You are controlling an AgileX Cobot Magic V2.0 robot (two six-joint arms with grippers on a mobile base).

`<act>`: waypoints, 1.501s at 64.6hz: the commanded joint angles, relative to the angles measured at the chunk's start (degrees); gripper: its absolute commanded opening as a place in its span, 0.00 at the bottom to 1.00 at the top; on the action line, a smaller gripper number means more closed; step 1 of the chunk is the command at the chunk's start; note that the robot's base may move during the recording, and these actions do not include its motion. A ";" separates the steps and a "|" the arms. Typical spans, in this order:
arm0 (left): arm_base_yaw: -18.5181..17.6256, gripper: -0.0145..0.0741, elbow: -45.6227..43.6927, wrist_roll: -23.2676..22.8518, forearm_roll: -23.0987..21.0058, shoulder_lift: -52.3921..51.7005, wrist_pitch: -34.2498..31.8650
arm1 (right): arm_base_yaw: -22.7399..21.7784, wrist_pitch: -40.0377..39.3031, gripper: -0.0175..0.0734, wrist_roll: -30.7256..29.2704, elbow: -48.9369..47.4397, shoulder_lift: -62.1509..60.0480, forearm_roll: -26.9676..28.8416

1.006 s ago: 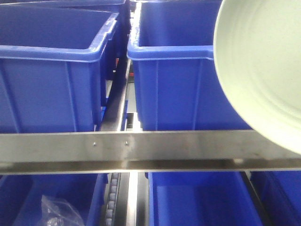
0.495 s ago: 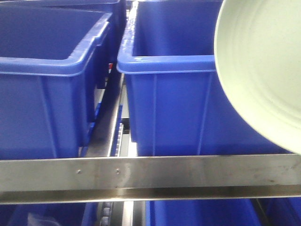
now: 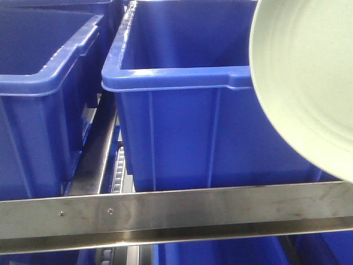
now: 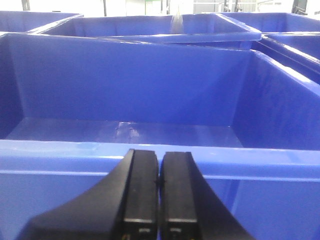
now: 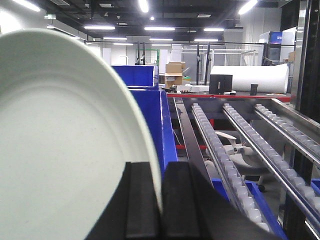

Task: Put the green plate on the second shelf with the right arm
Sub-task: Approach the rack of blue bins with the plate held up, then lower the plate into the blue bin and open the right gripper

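Pinching the green plate (image 5: 65,150) by its rim, my right fingers (image 5: 161,200) carry it on edge, high and right of the blue bin (image 3: 182,127), so it can clear the steel shelf rail (image 3: 176,212). My left fingers (image 4: 159,192) sit closed and empty at that bin's near wall.

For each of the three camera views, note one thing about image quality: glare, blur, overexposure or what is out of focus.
Front view: soft overall, with dull glare streaks along the steel rail. Left wrist view: the background above the blue bin is blown out white; the shut left gripper is dark and underexposed. Right wrist view: the green plate and right gripper are blurred up close, and the ceiling lights flare.
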 commanded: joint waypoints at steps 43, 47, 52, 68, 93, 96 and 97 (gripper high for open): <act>-0.15 0.31 2.27 -0.12 -0.18 -1.00 -5.07 | -0.04 -2.61 0.25 16.36 -18.61 3.35 -1.16; -0.15 0.31 2.27 -0.12 -0.18 -1.00 -5.07 | -0.04 3.19 0.25 16.36 -21.04 6.13 -1.21; -0.15 0.31 2.27 -0.12 -0.18 -1.00 -5.07 | -0.04 5.06 0.25 16.36 -22.35 10.64 -1.21; -0.15 0.31 2.27 -0.12 -0.18 -1.00 -5.07 | 0.01 -3.20 0.25 17.04 -25.86 30.75 -1.21; -0.15 0.31 2.27 -0.12 -0.18 -1.00 -5.07 | 6.20 -2.47 0.25 20.01 -47.62 61.64 -1.41; -0.15 0.31 2.27 -0.12 -0.18 -1.00 -5.07 | 6.71 -1.61 0.26 20.01 -50.10 65.37 -1.41; -0.15 0.31 2.27 -0.12 -0.18 -1.00 -5.07 | 6.86 -1.30 0.26 20.01 -50.80 66.41 -1.41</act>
